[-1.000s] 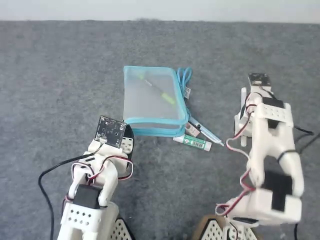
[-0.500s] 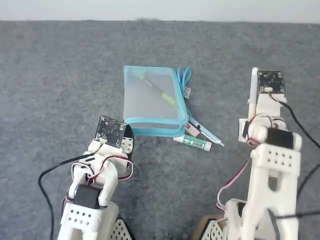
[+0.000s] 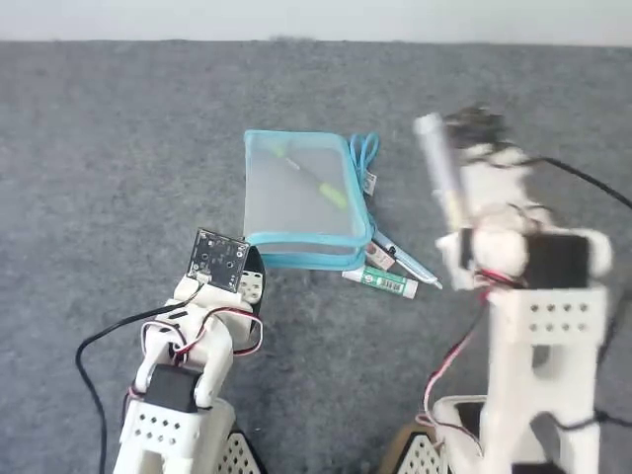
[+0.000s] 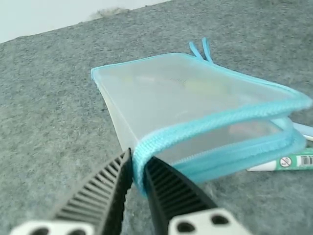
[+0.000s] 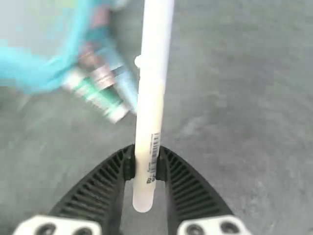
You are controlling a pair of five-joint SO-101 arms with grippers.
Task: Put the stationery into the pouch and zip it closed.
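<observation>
A translucent pouch (image 3: 301,197) with a turquoise zip edge lies on the grey carpet, a green pen inside it. My left gripper (image 4: 137,178) is shut on the pouch's (image 4: 195,107) near zip edge, at its front left corner (image 3: 259,259). My right gripper (image 5: 145,164) is shut on a white pen (image 5: 152,88), held in the air to the right of the pouch; in the high view the white pen (image 3: 438,173) sticks up and away. Beside the pouch's right front corner lie a green-labelled tube (image 3: 383,282) and a blue pen (image 3: 407,260), partly under the pouch.
Grey carpet (image 3: 118,148) covers the table. Turquoise cord loops (image 3: 365,150) stick out at the pouch's far right. A pale wall edge runs along the back. Red and black cables hang from both arms.
The right arm has lifted and swung left toward the pouch with the white pen in its gripper. The left arm and the pouch have stayed still.
</observation>
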